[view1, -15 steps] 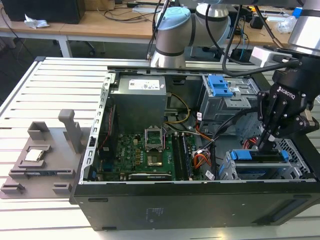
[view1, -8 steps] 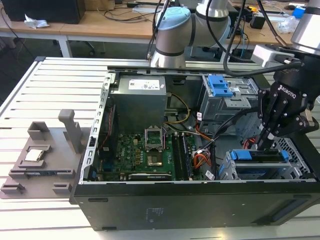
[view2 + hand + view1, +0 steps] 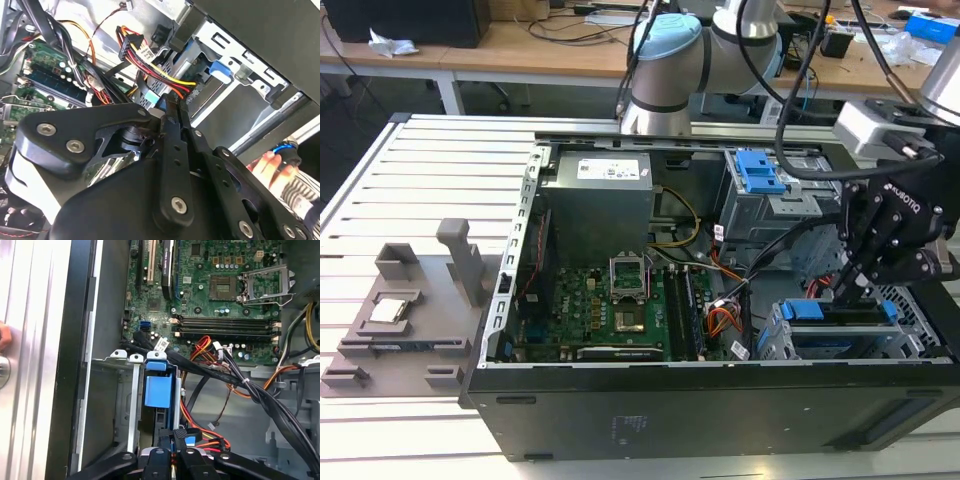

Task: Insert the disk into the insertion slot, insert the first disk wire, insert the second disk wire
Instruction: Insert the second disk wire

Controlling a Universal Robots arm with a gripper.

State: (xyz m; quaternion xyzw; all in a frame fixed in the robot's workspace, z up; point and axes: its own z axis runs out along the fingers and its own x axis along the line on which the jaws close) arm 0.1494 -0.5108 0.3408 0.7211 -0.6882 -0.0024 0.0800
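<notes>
The black gripper point(image 3: 172, 460), fingers pressed together on a small black wire connector, sits at the rear edge of the blue-framed disk point(image 3: 157, 390), already seated in the perforated grey metal slot point(image 3: 127, 405).

An open grey metal computer case point(image 3: 620, 420) lies on a slatted white metal table point(image 3: 410, 180). Inside, the green motherboard point(image 3: 610, 310) sits toward the exterior view's left, the boxy grey metal drive cage point(image 3: 840, 345) at the right, holding the blue-framed disk point(image 3: 805, 310). The black robot gripper point(image 3: 850, 275) hangs just above the cage. A grey plastic fixture tray point(image 3: 405, 320) lies on the table left of the case.
</notes>
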